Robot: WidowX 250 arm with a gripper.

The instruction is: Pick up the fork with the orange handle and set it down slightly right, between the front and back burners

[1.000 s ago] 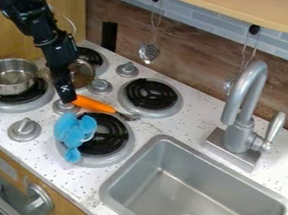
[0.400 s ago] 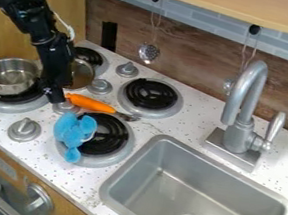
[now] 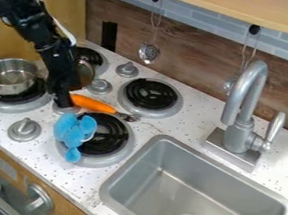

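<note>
The black gripper (image 3: 62, 102) hangs low over the stove, right beside the left end of an orange-handled utensil (image 3: 93, 104). Whether its fingers grip the handle cannot be made out. The utensil's metal end points right, between the two right burners. Just below the gripper, a blue plush toy (image 3: 74, 135) lies over the left part of the front right burner (image 3: 107, 136). To the gripper's left, a metal pot (image 3: 11, 77) stands on the front left burner. Behind the gripper is a second metal pan or lid (image 3: 84, 75), partly hidden by the arm.
A grey sink (image 3: 195, 197) takes up the lower right, with a tall faucet (image 3: 242, 108) behind it. Several stove knobs (image 3: 25, 129) stand up between the burners. A slotted ladle (image 3: 149, 52) hangs on the back wall near the rear right burner (image 3: 151, 94).
From one second ago the gripper moved slightly left and down, then a little right again, staying by the orange handle. The utensil and the blue toy look unmoved.
</note>
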